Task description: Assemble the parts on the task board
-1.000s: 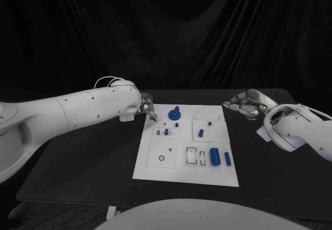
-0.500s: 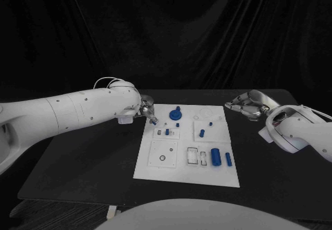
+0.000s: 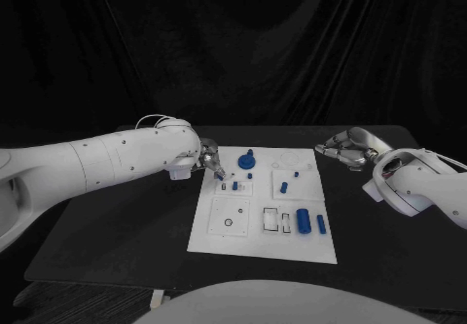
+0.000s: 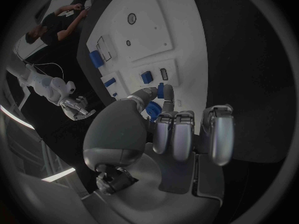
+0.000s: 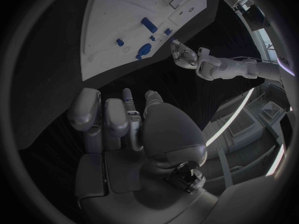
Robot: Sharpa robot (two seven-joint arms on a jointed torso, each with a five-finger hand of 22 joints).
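The white task board (image 3: 255, 239) lies mid-table. On it are a round blue part (image 3: 245, 160), small blue pegs (image 3: 283, 187) and two blue cylinders (image 3: 303, 221). My left hand (image 3: 206, 160) hovers over the board's far left corner and pinches a small blue part (image 3: 216, 168) between thumb and finger; the left wrist view shows that part (image 4: 161, 90) above the board (image 4: 149, 35). My right hand (image 3: 343, 149) hangs just off the board's far right corner with its fingers curled. In the right wrist view a bit of blue (image 5: 129, 103) shows between that hand's (image 5: 124, 119) thumb and a finger.
Bare black table (image 3: 127, 223) lies to either side of the board. White raised plates with slots and holes (image 3: 229, 216) cover the board's near half. A dark curtain closes off the back.
My left hand has moved a little toward the board's small pegs, carrying its blue part. The right hand has barely shifted.
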